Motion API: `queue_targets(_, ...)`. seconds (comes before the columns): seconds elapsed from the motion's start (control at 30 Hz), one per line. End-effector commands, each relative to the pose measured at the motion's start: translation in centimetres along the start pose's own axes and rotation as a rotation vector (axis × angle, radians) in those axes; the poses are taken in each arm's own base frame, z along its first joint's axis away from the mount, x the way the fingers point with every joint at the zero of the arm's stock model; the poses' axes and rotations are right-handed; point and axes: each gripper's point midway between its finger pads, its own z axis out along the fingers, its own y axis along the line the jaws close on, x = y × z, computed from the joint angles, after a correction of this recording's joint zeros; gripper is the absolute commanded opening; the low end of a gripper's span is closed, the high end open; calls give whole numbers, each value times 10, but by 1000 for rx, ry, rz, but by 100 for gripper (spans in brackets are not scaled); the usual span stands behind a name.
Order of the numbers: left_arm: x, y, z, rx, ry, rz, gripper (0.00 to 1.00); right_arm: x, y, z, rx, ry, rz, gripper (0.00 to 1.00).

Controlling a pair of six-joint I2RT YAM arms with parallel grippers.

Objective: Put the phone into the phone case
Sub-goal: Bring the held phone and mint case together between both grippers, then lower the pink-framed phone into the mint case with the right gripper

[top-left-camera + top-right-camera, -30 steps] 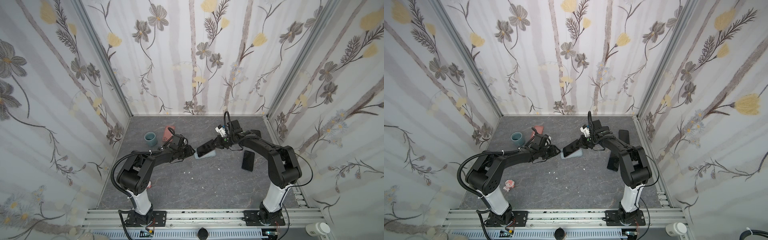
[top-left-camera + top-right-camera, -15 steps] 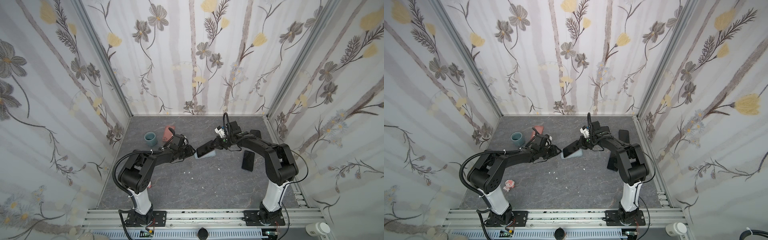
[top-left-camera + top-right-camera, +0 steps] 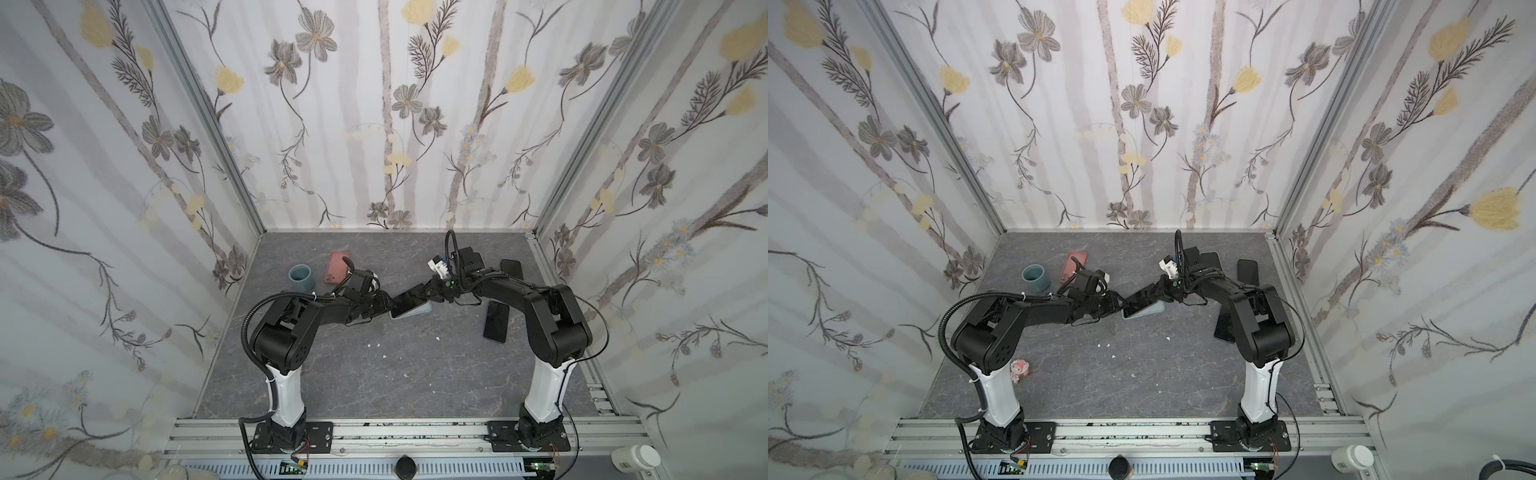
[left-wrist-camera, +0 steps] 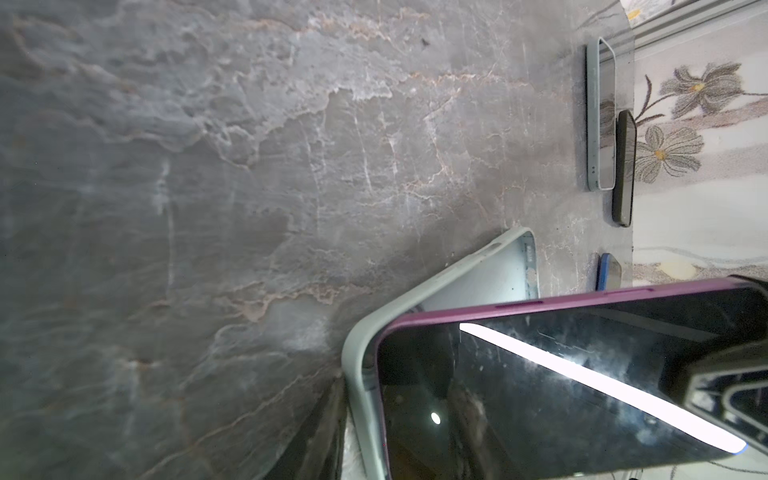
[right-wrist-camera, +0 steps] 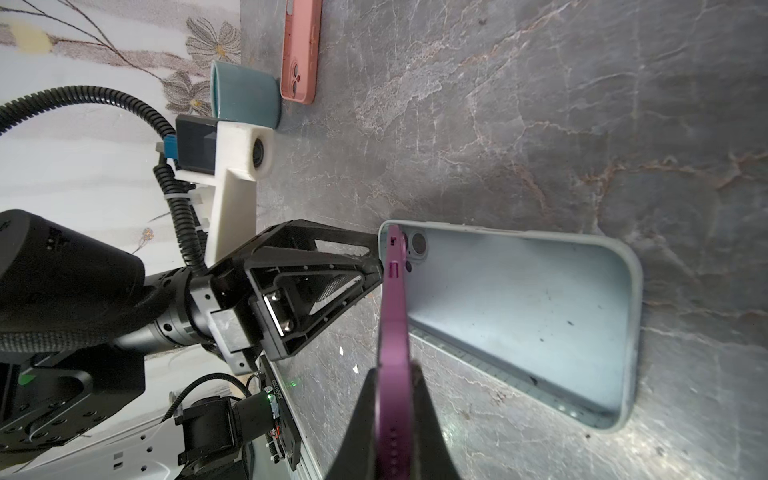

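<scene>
Since a second ago: left gripper (image 5: pixel 376 264) jaws have narrowed a touch and the right arm's elbow has swung in a bit. The phone's raised end has come down a little; the case hasn't shifted on the table (image 3: pixel 415 374).

Left to right in a top view:
- **Left gripper:** it comes in from 9 o'clock, jaws at a narrow gap straddling the camera-cutout end of the pale phone case (image 5: pixel 519 311). Can't tell whether it's clamping or just bracing.
- **Case:** lies open side up, just 12 o'clock of table centre.
- **Phone:** the purple phone (image 4: pixel 561 395) has its 9 o'clock end tucked inside that end of the case, screen up. The rest is tilted up toward 3 o'clock, clear of the case floor.
- **Right gripper:** the right gripper (image 5: pixel 394 370) is pinched tight on the phone's raised part, reaching in from 3 o'clock.

Status, my read: roughly halfway, with one end seated and the other not. Left to do: lower the 3 o'clock end, press it past the rim, let go. (The pink case (image 3: pixel 337 266) at 10 o'clock and a dark phone (image 3: pixel 495 321) at 3 o'clock look like spares.)
</scene>
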Motion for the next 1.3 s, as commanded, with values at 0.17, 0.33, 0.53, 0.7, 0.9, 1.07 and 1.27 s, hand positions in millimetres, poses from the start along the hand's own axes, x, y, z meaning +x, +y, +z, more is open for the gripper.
queue_targets(0.17,20,0,7,0,55,-26,41,15,-16,6,-2,8,40,0)
queue_targets(0.33,27,2,8,-16,59,-37,41,22,-30,8,9,-9,67,0)
queue_targets(0.53,36,11,7,-44,63,-30,40,27,-49,5,33,-47,117,0)
queue_targets(0.7,38,26,7,-113,58,-20,40,27,-65,0,107,-81,143,10)
queue_targets(0.9,38,46,3,-223,50,27,40,20,-64,-9,169,-102,137,24)
queue_targets(1.07,40,47,3,-222,58,28,40,14,-55,-16,204,-117,110,32)
queue_targets(1.27,40,43,2,-206,61,24,40,14,-47,-19,236,-98,79,38)
